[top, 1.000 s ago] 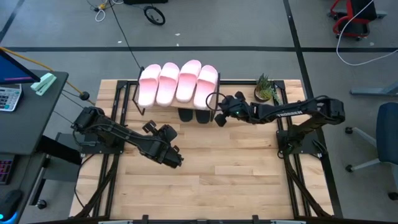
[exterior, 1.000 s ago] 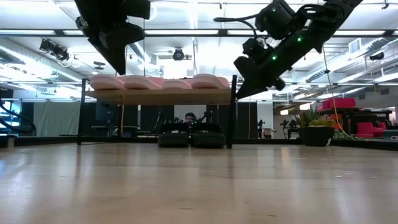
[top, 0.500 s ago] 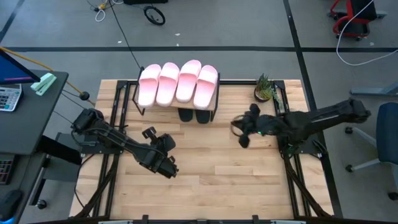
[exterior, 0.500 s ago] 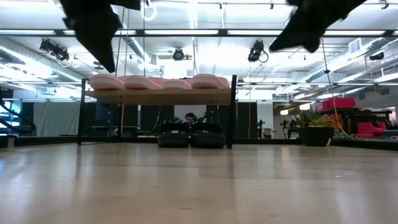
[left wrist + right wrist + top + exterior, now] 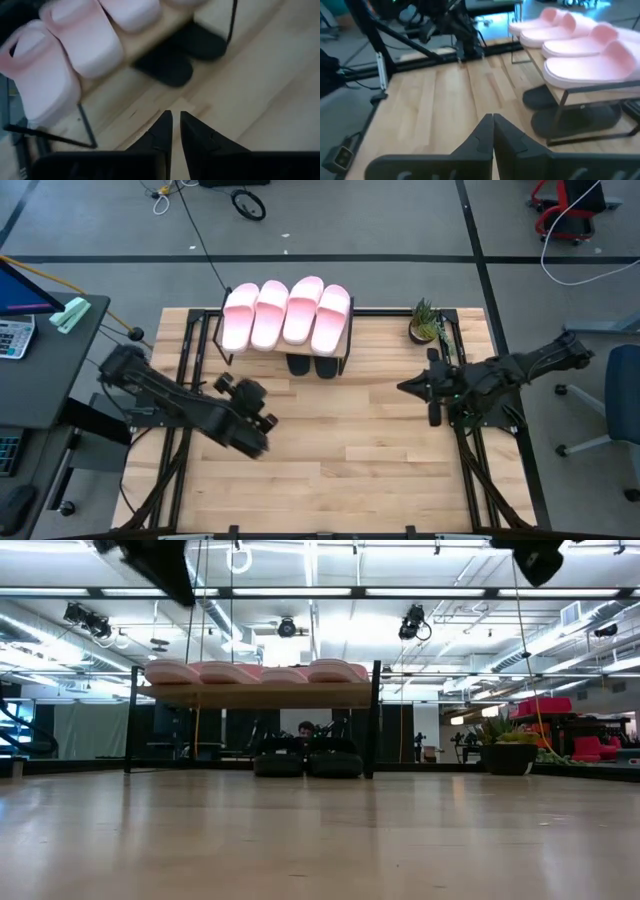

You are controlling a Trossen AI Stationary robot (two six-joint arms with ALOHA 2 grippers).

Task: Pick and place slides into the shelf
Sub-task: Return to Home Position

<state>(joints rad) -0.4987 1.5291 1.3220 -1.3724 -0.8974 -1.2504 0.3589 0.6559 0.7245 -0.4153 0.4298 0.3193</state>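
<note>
The shelf [image 5: 345,345] stands at the table's far middle. Four light pink slides [image 5: 286,315] lie side by side on its plank top [image 5: 260,695]. Two black slides [image 5: 312,365] rest on the table under it [image 5: 306,762]. My left gripper [image 5: 260,402] hangs slightly open above the table, left of and nearer than the shelf, pointing at the black slides [image 5: 170,67]. My right gripper [image 5: 405,388] is shut, raised to the shelf's right near the right frame rail, pointing toward the table's left. Neither one holds anything.
A small potted plant [image 5: 428,323] sits at the table's far right corner. Black frame rails [image 5: 470,450] run along both sides of the table. The wide wooden tabletop [image 5: 340,460] stretches nearer than the shelf. A desk with a calculator [image 5: 15,335] stands off the left edge.
My right gripper has drawn away from the shelf's right end toward the table's right edge and risen, nearly out of the low view. My left gripper has risen a little as well. The slides and shelf have stayed put.
</note>
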